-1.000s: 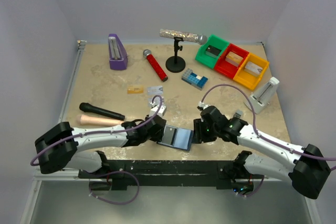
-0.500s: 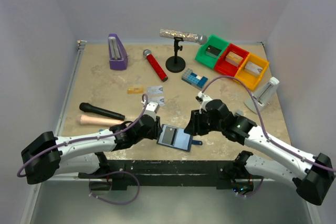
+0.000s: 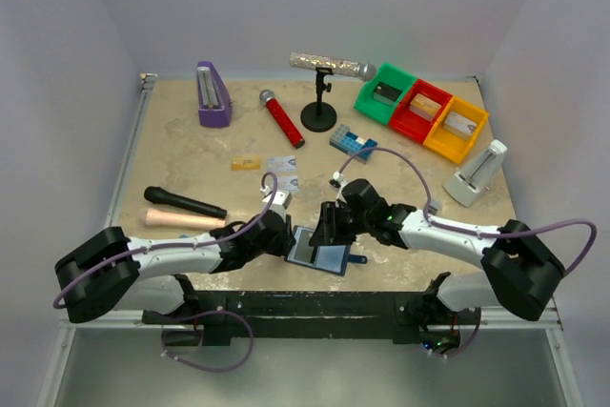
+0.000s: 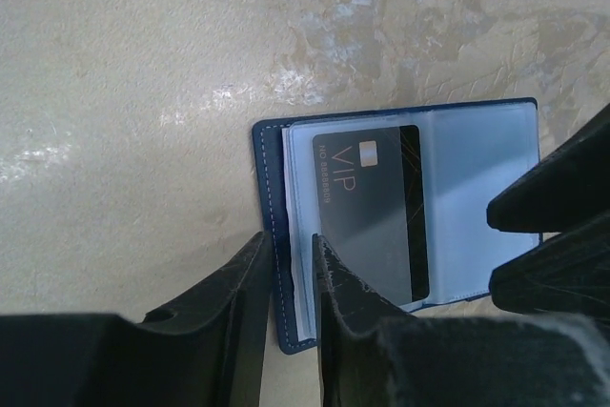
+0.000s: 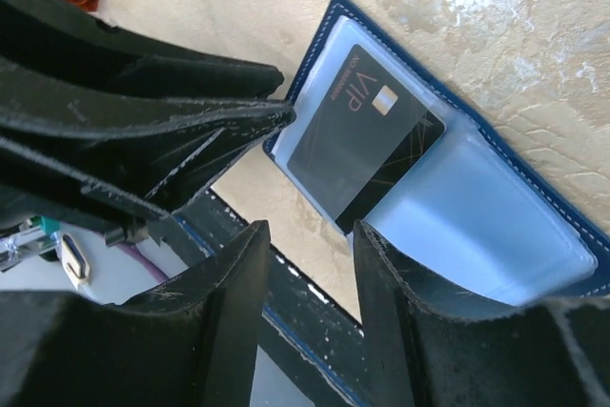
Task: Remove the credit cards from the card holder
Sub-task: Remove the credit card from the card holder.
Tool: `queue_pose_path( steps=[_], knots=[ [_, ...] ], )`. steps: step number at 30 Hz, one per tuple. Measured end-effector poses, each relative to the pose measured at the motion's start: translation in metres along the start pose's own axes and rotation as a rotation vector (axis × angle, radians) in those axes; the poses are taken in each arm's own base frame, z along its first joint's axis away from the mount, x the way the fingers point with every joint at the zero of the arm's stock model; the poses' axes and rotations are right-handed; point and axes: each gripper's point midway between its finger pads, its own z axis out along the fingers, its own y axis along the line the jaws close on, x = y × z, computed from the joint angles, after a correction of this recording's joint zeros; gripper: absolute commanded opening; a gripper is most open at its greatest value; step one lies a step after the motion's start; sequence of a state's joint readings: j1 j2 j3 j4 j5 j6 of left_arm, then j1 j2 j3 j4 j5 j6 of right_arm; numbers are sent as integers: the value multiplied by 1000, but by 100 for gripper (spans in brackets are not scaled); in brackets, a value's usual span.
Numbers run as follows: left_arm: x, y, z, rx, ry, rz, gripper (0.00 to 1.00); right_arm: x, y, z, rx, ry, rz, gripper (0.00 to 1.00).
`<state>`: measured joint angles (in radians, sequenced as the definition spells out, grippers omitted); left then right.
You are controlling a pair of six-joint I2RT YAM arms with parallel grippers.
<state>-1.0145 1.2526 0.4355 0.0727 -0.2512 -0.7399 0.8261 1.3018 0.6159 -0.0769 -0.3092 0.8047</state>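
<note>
Right arm [image 3: 448, 231] seemingly overlaps card holder [image 3: 331, 259]; microphone [image 3: 184, 202] apart.

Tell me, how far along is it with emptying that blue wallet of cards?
Partly done. A gold card and two silver-grey cards already lie on the table beyond the dark-blue bifold card holder. The left gripper straddles its edge; the right gripper is at its opposite side. A black VIP card is still in its clear pocket.

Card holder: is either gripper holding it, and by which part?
Left gripper straddles the left edge of the card holder, jaws close against it; a firm grip cannot be told. Right gripper is open by the black VIP card, holding nothing.
</note>
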Motion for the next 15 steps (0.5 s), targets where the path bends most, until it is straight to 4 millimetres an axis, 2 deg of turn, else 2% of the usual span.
queue_pose_path(
  steps=[9, 15],
  knots=[
    [12, 3, 4, 17, 13, -28, 27, 14, -20, 22, 36, 45, 64, 47],
    [13, 2, 5, 37, -4, -50, 26, 16, -22, 30, 27, 60, 92, 47]
  ],
)
